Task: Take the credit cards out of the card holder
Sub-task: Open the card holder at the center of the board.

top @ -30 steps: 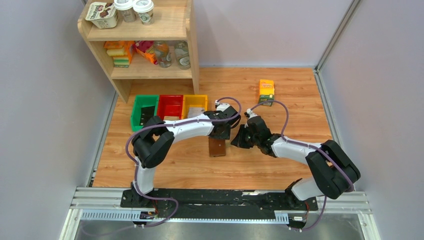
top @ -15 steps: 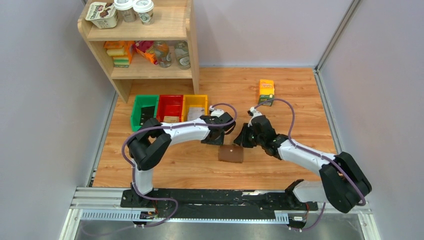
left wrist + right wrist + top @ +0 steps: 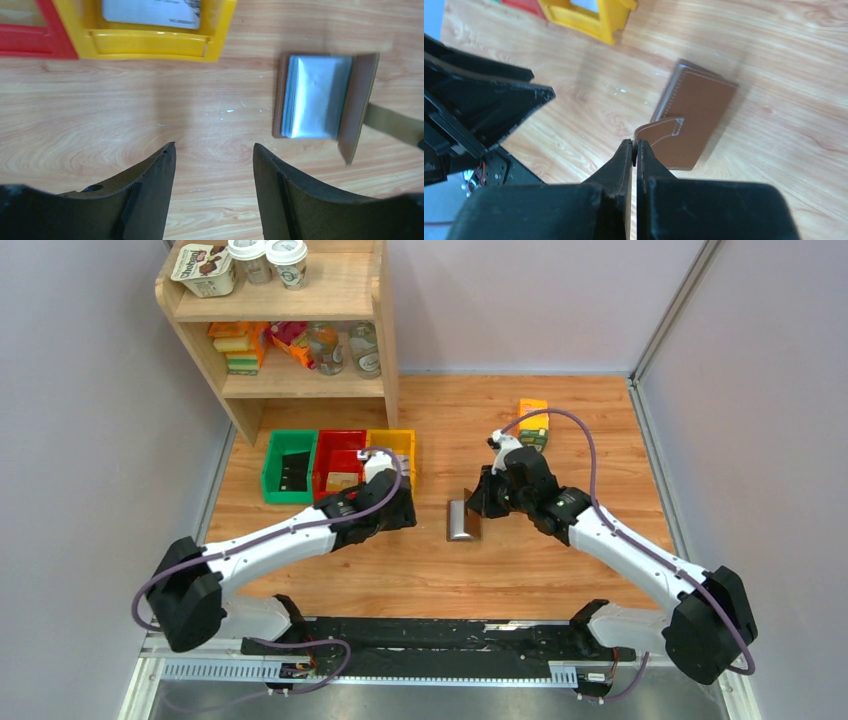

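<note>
Since a second ago the left arm has drawn back toward its own side. The small brown leather card holder (image 3: 320, 97) has shifted to the right on the wooden desk (image 3: 560, 570).

At the left, the open yellow plastic bin (image 3: 150, 42) stands beside a red one, and a white printed card (image 3: 150, 12) lies in it. Just in front of this bin hovers the left claw (image 3: 212, 150). Its two fingers are spread wide, with only bare wood between them, well apart from the holder.

In the middle the card holder lies open. One cover is flat on the desk under the pale grey clear sleeves, and the other cover is lifted up at the right side.

The right claw (image 3: 634, 146) is pressed closed on the thin clasp tab (image 3: 663, 131) of that lifted cover. Behind it, farther back on the desk, stands an orange and green carton (image 3: 535, 410).
</note>
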{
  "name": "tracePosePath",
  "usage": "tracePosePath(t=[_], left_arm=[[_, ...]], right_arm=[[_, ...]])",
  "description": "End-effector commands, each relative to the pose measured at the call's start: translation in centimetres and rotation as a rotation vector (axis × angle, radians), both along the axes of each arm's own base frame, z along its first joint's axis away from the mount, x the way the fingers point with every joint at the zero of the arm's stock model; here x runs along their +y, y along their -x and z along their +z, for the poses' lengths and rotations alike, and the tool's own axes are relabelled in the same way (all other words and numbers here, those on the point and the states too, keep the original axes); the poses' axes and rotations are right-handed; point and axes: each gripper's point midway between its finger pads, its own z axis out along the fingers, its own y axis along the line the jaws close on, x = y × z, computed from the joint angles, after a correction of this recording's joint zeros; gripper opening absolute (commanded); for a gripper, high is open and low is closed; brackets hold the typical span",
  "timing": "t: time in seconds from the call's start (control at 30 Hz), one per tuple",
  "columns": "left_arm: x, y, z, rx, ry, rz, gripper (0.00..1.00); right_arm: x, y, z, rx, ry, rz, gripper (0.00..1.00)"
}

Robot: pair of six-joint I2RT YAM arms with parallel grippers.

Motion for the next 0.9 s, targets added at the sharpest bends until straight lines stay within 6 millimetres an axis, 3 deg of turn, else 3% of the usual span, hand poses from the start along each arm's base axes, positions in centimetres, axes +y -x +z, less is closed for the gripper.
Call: tracePosePath(t=[0.0,0.1,0.2,0.37,0.6,0.87], left_arm=[[1.0,0.2,1.5,-0.047,0.127,0.049,0.66],[1.5,1.2,0.7,-0.033,0.161,0.049,0.67],[0.9,1.7,0.4,-0.023,0.213,0.026,0.67],[-0.5,1.8,0.5,-0.012,0.243,-0.023,0.66],[-3.3,1.4,0.1,0.042,0.25,-0.11,0.63],[-6.6,0.6,-0.4,0.109,0.262,-0.183,0.63]], right_arm=[[2.4,2.0,0.0,0.045,0.043,0.117,0.0],[3.8,2.6,-1.6,0.099,0.063,0.132,0.0],[3.9,2.1,-2.2,0.122,0.068,0.084,0.0],[0.3,0.2,-2.9,0.098,0.143,-0.111,0.0],[-4.9,0.0,-7.3,0.267,0.064,-0.261,0.0],[-7.9,0.5,-10.6,0.364,0.09,-0.282,0.0]])
